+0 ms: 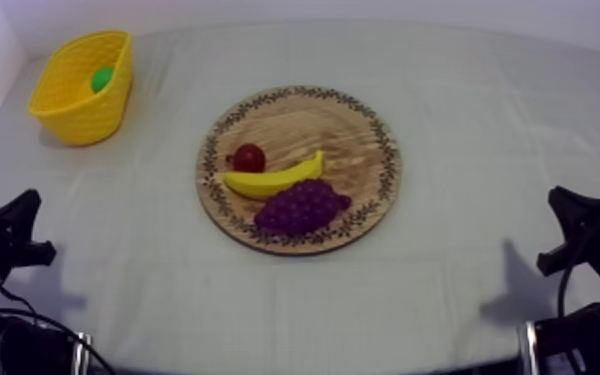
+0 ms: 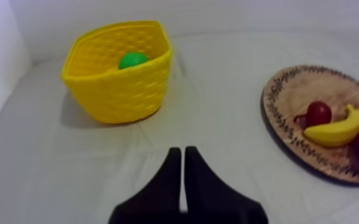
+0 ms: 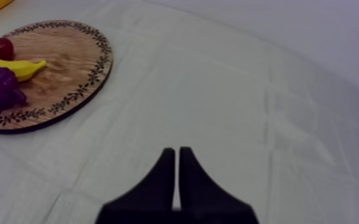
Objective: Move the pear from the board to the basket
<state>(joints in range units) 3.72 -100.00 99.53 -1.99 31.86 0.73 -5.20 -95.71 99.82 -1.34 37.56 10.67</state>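
Note:
The green pear lies inside the yellow basket at the table's far left; over the basket's rim I see the pear's rounded top. The round wooden board sits mid-table. My left gripper is shut, its fingers together as a narrow wedge over bare cloth, well short of the basket. My right gripper is shut too, over bare cloth to the right of the board. Both arms rest low at the table's near corners, left and right.
On the board lie a banana, a purple bunch of grapes and a small red fruit. A white wall runs along the left side behind the basket. Open cloth lies between the basket and the board.

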